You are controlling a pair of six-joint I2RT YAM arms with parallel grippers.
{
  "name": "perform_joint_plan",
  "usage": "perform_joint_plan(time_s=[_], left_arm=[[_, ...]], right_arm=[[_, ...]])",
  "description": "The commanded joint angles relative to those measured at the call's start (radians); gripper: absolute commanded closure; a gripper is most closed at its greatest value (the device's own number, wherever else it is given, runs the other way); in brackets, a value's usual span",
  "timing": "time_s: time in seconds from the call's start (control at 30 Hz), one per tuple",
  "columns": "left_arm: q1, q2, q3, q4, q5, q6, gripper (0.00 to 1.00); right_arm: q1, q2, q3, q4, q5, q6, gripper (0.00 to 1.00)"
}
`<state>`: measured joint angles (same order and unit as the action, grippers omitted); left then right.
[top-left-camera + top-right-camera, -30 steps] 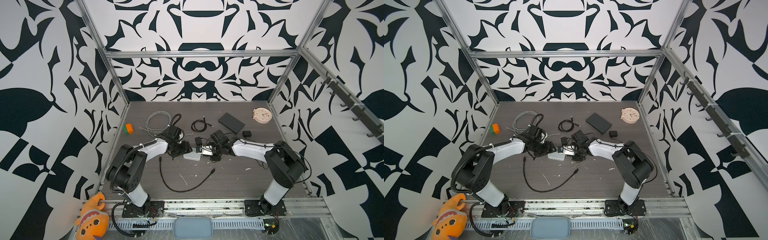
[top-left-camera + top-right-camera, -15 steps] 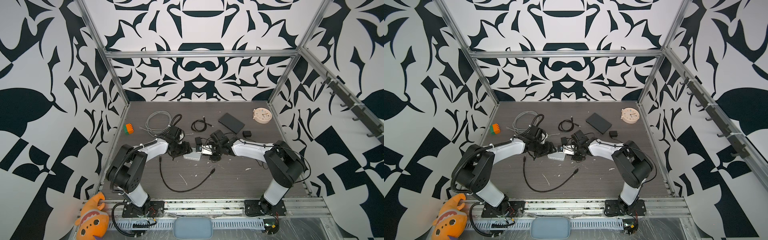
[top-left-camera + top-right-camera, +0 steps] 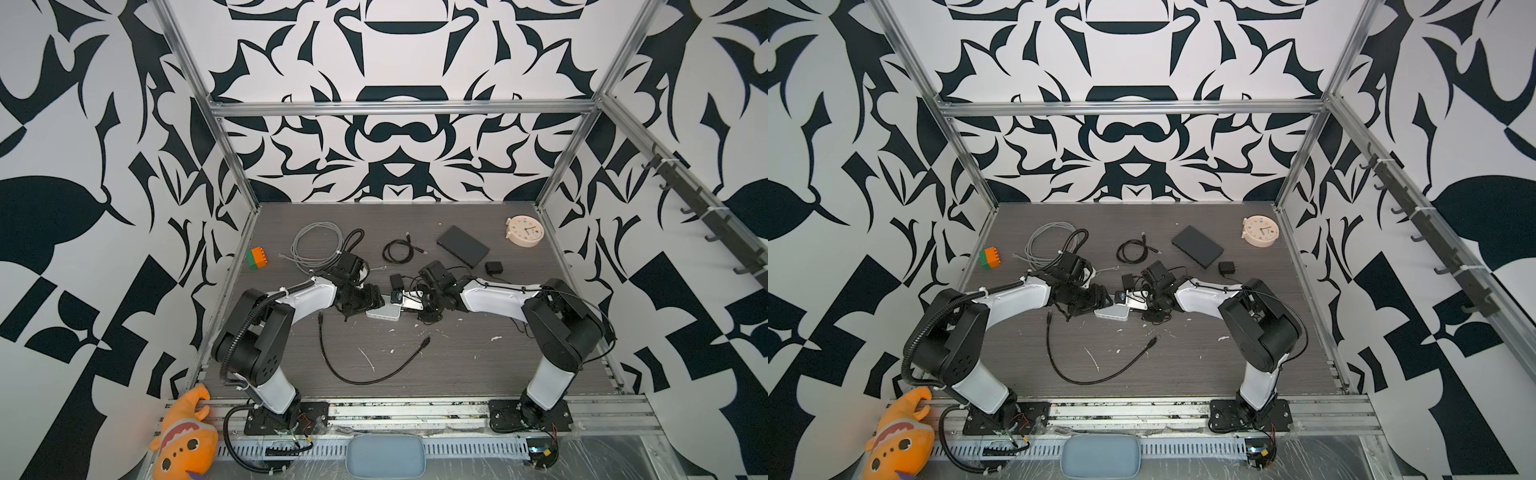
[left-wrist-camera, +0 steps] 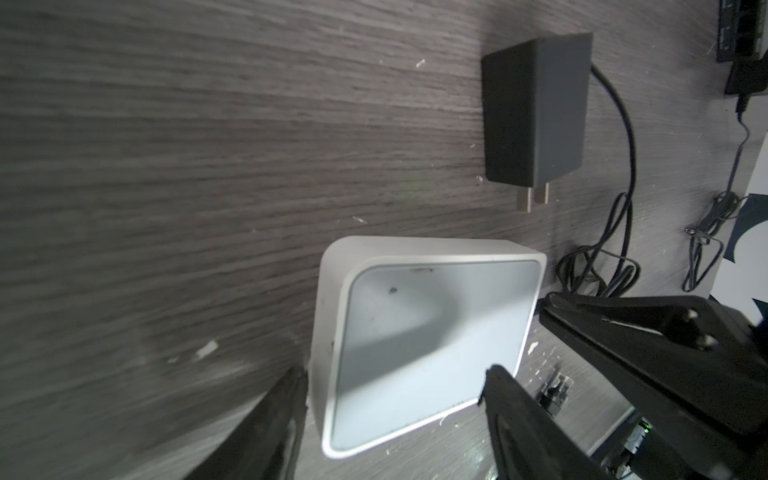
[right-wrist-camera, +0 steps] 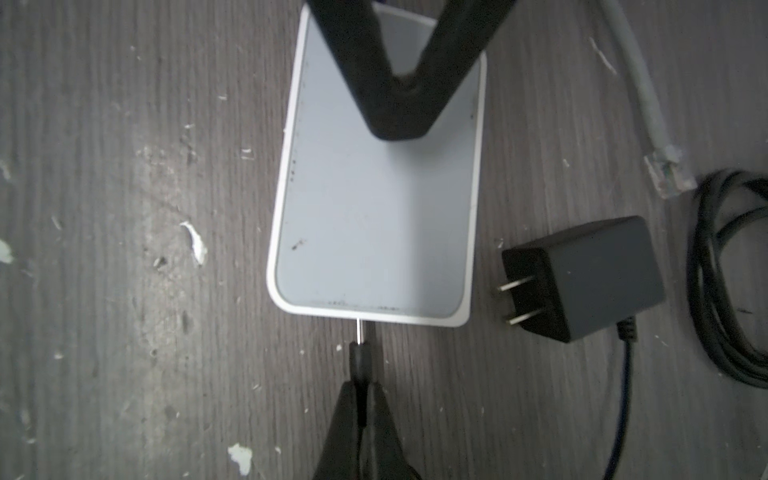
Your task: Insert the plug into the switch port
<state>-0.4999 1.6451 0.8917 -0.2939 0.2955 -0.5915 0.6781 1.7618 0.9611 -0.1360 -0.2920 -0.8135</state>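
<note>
The switch (image 5: 374, 199) is a flat white box lying mid-table in both top views (image 3: 384, 311) (image 3: 1112, 312). My right gripper (image 5: 362, 386) is shut on the plug (image 5: 360, 357), a thin black barrel with a metal pin. The pin's tip meets the switch's near end wall, and part of the pin still shows. The port itself is hidden. My left gripper (image 4: 395, 372) stands wide over the switch's far end. One of its fingers (image 4: 291, 415) is against that end wall. The other lies over the top face; contact cannot be told.
A black power adapter (image 5: 582, 278) lies beside the switch with its thin cord tangled under my right arm (image 3: 428, 318). A grey cable coil (image 3: 318, 247), a black coil (image 3: 401, 251), a black box (image 3: 462, 251) and a clock (image 3: 525, 231) sit behind. A loose black cable (image 3: 365, 365) curves in front.
</note>
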Motion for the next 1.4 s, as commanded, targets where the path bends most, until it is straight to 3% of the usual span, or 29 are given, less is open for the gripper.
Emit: perform_joint_plan(time_s=[0.0,0.83,1.37], left_arm=[[-0.003,0.012,0.020,-0.038,0.004,0.013,0.29],[-0.007,0.028,0.038,-0.039,0.030,0.022,0.30],[-0.011,0.087,0.087,-0.066,0.126,0.162,0.30]], right_arm=[[-0.002,-0.035,0.022,0.021,-0.024,0.017,1.00],[-0.010,-0.032,0.030,0.058,-0.048,0.028,1.00],[-0.008,-0.024,0.010,0.122,-0.064,0.020,1.00]])
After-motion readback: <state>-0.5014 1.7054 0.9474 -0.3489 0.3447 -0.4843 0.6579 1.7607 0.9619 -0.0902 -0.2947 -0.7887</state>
